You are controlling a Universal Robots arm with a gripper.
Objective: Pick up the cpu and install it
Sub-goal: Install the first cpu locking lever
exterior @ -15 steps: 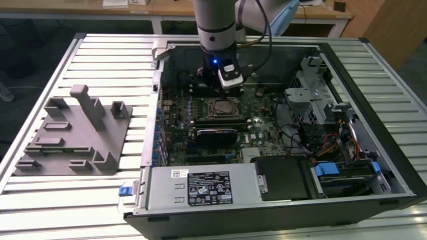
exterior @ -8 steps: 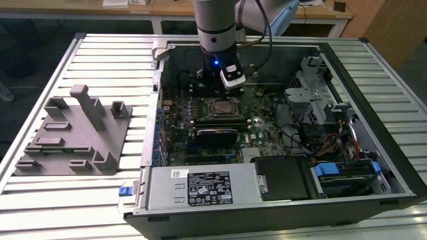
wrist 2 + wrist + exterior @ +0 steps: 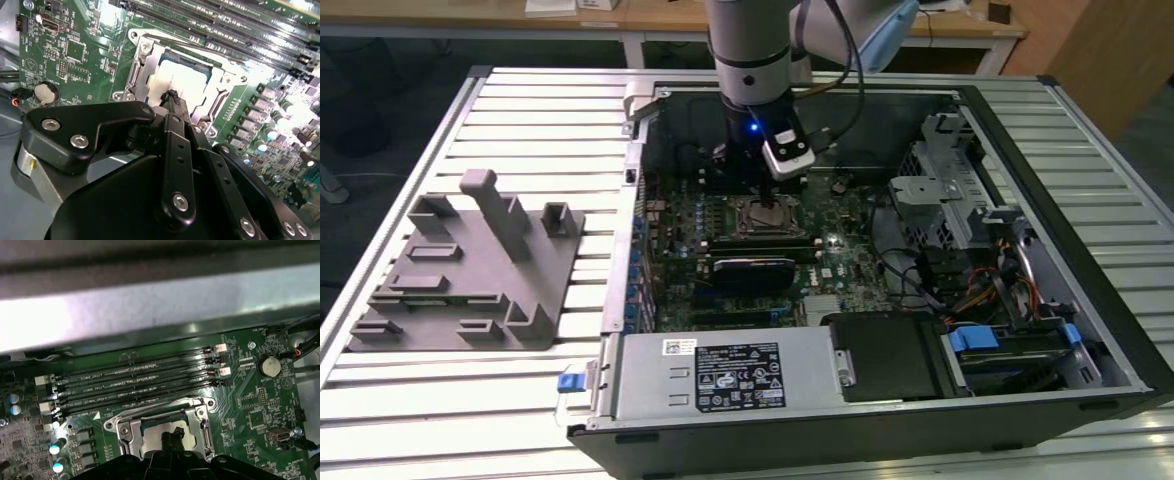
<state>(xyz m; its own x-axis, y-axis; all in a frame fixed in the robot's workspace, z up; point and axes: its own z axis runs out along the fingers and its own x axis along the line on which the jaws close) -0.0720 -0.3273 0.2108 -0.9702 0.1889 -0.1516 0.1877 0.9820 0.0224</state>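
The cpu (image 3: 187, 82) is a pale silvery square lying flat inside the metal socket frame (image 3: 142, 67) on the green motherboard (image 3: 75, 50). My gripper (image 3: 172, 96) stands straight over it. Its black fingertips are shut together with nothing between them, and they sit at the cpu's top plate near one edge; whether they touch it I cannot tell. In the first wrist view the gripper (image 3: 172, 434) covers part of the cpu (image 3: 150, 437) in the socket. In the exterior view the gripper (image 3: 767, 197) reaches down into the open computer case over the cpu (image 3: 765, 215).
Memory slots (image 3: 135, 380) run alongside the socket. A coin battery (image 3: 269, 365) and cables lie nearby. The case walls (image 3: 1067, 230), drive bay (image 3: 947, 170) and power supply (image 3: 720, 375) ring the board. A grey fixture block (image 3: 467, 265) stands on the slatted table at the exterior view's left.
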